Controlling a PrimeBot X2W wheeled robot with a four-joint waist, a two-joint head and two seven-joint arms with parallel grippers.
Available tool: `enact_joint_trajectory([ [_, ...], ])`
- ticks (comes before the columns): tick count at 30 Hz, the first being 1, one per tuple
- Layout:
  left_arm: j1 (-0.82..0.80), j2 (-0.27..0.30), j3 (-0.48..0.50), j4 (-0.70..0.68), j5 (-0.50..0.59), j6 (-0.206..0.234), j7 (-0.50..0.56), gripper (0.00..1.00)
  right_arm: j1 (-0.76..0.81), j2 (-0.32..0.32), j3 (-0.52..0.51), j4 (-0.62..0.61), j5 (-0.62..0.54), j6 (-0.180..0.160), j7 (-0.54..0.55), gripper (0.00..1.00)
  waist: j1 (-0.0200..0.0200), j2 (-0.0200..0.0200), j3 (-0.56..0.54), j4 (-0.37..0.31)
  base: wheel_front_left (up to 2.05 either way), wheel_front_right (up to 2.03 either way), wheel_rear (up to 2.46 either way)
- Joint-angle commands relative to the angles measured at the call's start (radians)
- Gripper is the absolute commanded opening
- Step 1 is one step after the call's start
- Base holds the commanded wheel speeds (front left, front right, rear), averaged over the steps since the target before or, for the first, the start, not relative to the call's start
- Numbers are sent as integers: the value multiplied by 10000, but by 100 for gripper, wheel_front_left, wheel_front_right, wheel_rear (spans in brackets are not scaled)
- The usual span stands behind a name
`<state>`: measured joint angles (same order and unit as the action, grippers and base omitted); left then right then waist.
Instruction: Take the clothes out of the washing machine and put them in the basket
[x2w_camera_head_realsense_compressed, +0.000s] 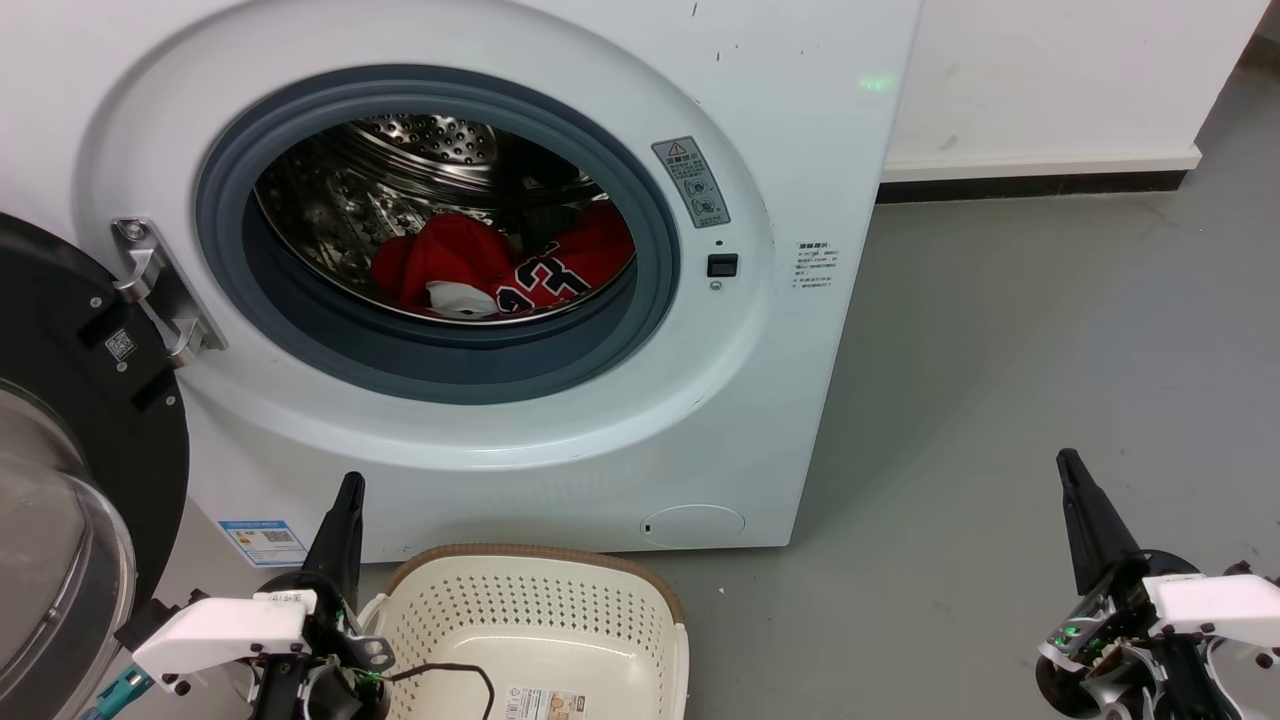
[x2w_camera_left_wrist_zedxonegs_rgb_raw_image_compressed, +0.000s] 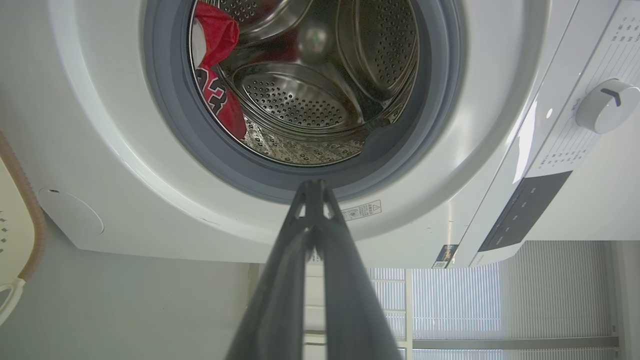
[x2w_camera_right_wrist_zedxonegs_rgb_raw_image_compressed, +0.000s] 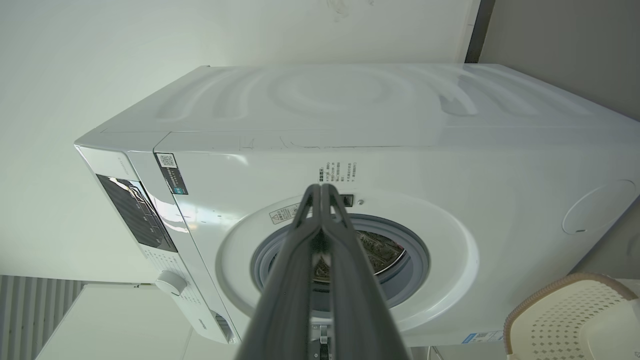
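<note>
Nearest us, low on either side, are two grippers. The left gripper (x2w_camera_head_realsense_compressed: 351, 486) and the right gripper (x2w_camera_head_realsense_compressed: 1071, 468) both have their jaws closed, tips together, and both point up towards the machine.

Just beside the left gripper, one cream basket (x2w_camera_head_realsense_compressed: 540, 553) with a brown rim stands on the grey floor (x2w_camera_head_realsense_compressed: 1000, 400). In the basket lies a white label (x2w_camera_head_realsense_compressed: 545, 704) with a barcode, its print too small to read, and a thin black cable (x2w_camera_head_realsense_compressed: 455, 670) from the left arm passes over the basket.

Behind the basket stands one white washing machine (x2w_camera_head_realsense_compressed: 800, 150). Its black-framed door (x2w_camera_head_realsense_compressed: 95, 400) is swung open on our left. A grey warning sticker (x2w_camera_head_realsense_compressed: 690, 181) with a triangle sits right of the porthole, and a blue label (x2w_camera_head_realsense_compressed: 262, 541) sits low on the front. We cannot read either one.

Farthest in, the red clothes (x2w_camera_head_realsense_compressed: 470, 255) lie heaped at the bottom of the steel drum (x2w_camera_head_realsense_compressed: 430, 140). We see a white patch and black numerals edged in white that look like 23. We cannot count the pieces.
</note>
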<state>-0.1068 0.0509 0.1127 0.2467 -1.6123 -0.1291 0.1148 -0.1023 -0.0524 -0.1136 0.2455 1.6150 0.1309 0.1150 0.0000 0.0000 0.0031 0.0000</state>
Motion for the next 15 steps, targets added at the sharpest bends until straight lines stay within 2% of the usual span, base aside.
enact_joint_trajectory([
  [1,-53,-14,30,-9,-14,-39,18,0,-132,35,5,14,-45,-3,5,0,0,0,0,0,0,0,0],
  [10,-53,-14,30,-9,-14,-39,18,0,-132,35,5,14,-44,-3,5,0,0,0,0,0,0,0,0],
  [11,0,0,0,0,0,0,0,100,0,0,0,0,2,0,0,100,0,0,0,0,0,0,0],
  [15,205,-17,-61,224,26,11,-43,100,192,6,22,213,0,0,-36,100,0,0,3,0,0,0,0],
])
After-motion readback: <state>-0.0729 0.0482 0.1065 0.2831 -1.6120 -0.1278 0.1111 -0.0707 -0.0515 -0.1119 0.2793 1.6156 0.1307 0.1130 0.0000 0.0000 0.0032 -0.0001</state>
